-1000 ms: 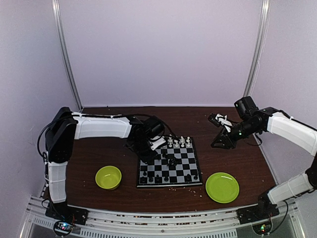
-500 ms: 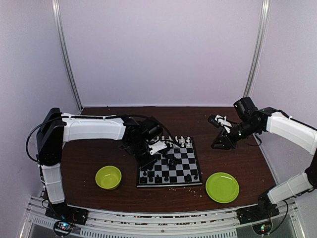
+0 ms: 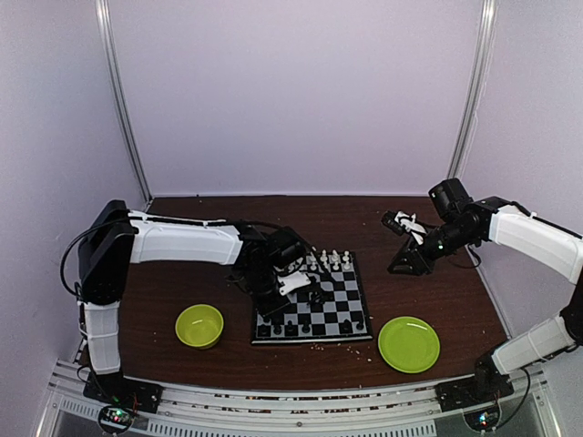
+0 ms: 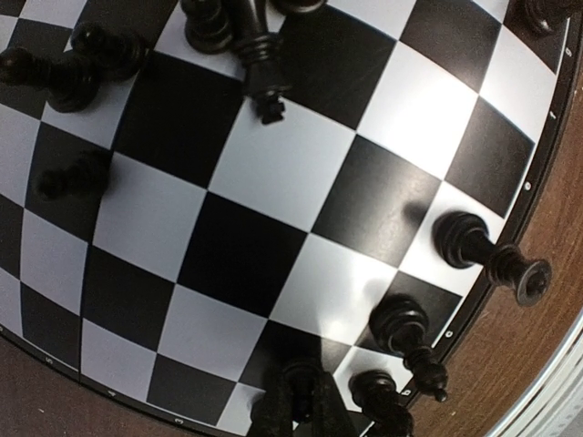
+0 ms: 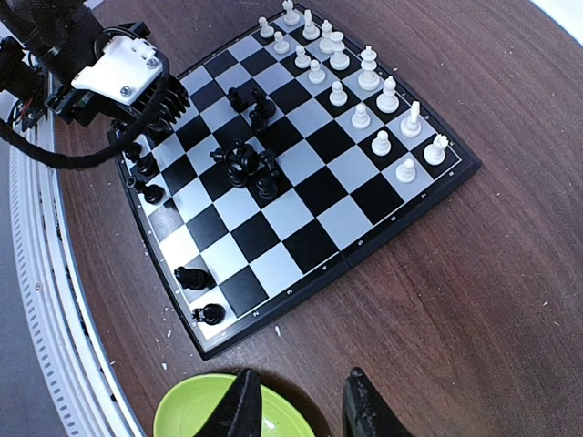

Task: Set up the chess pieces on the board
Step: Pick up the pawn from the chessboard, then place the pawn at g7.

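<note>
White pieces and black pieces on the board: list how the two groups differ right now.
The white pieces stand in two tidy rows along one edge of the board, while the black pieces are scattered, with a jumbled clump near the middle. Every white piece looks upright, but some black pieces appear tipped over. Both groups are small figures on the same board.

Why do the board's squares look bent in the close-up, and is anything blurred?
Left wrist view: a wide lens curves the board, with soft glare on one white square. Right wrist view: milder bowing, sharp. Top view: straight lines, but the pieces are too small to make out.
</note>
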`<state>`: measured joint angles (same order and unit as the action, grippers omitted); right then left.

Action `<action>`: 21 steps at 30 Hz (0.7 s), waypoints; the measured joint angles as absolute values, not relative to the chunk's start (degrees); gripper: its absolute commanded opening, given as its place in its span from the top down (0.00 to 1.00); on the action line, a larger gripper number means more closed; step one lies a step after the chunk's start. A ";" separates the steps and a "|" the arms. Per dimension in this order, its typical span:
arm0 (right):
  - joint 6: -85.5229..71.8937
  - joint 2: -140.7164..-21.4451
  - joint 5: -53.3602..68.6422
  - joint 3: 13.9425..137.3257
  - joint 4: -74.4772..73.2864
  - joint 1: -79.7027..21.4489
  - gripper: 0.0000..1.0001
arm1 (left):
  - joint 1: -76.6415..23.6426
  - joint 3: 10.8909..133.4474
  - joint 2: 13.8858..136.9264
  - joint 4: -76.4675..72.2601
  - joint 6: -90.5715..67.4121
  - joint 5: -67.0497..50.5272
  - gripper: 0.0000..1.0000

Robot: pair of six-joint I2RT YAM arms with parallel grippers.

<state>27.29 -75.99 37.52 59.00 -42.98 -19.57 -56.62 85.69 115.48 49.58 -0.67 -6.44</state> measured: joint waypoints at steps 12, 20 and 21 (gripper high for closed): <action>27.31 -76.29 37.50 59.00 -43.07 -19.57 0.70 | -56.82 86.02 115.81 49.63 -0.58 -5.89 0.87; 27.31 -76.31 37.50 59.00 -43.09 -19.57 0.70 | -56.97 87.07 115.81 51.00 -0.25 -4.82 0.74; 27.31 -76.31 37.52 59.00 -43.09 -19.57 0.70 | -56.99 87.33 115.81 51.24 -0.08 -4.78 0.73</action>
<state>27.31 -76.31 37.52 59.00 -43.09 -19.57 -56.99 87.33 115.81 51.24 -0.08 -4.78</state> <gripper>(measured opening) 0.300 0.250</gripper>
